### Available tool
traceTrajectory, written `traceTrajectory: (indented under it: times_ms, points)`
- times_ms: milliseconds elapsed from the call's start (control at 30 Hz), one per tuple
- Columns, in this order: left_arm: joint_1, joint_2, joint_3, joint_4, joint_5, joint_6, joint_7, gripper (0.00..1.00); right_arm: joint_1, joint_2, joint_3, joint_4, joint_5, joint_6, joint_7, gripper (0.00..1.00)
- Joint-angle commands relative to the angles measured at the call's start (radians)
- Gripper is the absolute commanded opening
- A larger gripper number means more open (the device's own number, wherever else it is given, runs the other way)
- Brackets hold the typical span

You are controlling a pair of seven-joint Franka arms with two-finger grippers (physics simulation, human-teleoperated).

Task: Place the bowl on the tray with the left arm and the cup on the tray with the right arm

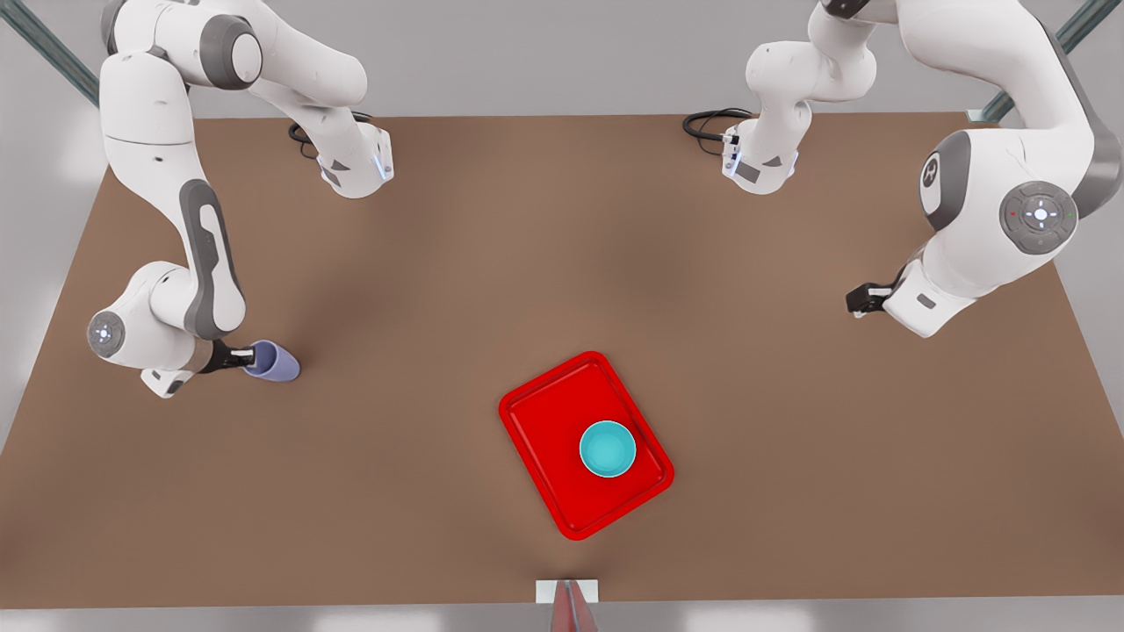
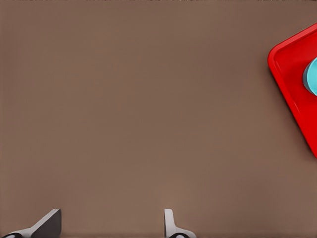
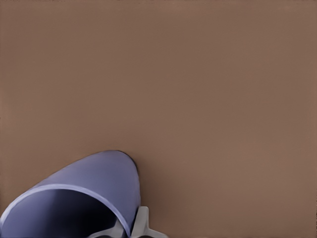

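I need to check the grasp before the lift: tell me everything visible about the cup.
The cup is a pale lavender, glossy, handle-less tumbler that tapers to its base. It sits on the brown table at the front view's left, far from the red tray. The right gripper pinches its rim wall, one finger outside.

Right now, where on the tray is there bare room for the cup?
Free: the tray's half toward the front view's left, between the bowl and the rim. Crowded: the corner by the bowl. The right gripper holds the cup far left; the left gripper waits, jaws open, far right.
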Motion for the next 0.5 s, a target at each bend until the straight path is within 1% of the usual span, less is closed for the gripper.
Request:
traceTrajectory:
  times_ms: [0,133,233,300,467]
  points:
    - [0.001,0.000,0.000,0.002,0.002,0.000,-0.001,1.00,0.001,-0.004,0.000,0.000,-0.008,0.000,0.007,0.21]
    - [0.001,-0.005,0.000,0.002,0.002,0.000,0.001,1.00,0.081,-0.041,0.001,0.008,-0.008,-0.013,0.008,0.21]
    - [0.002,-0.005,0.003,0.002,0.002,0.000,0.001,1.00,0.193,-0.041,0.001,0.026,-0.008,-0.011,0.023,0.21]
    - [0.002,-0.003,0.005,0.002,0.002,0.000,0.001,1.00,0.270,-0.038,0.000,0.060,-0.008,-0.007,0.096,0.21]
    - [0.002,-0.002,0.005,0.002,0.002,0.000,0.002,1.00,0.423,-0.037,0.000,0.074,-0.008,0.021,0.310,0.21]
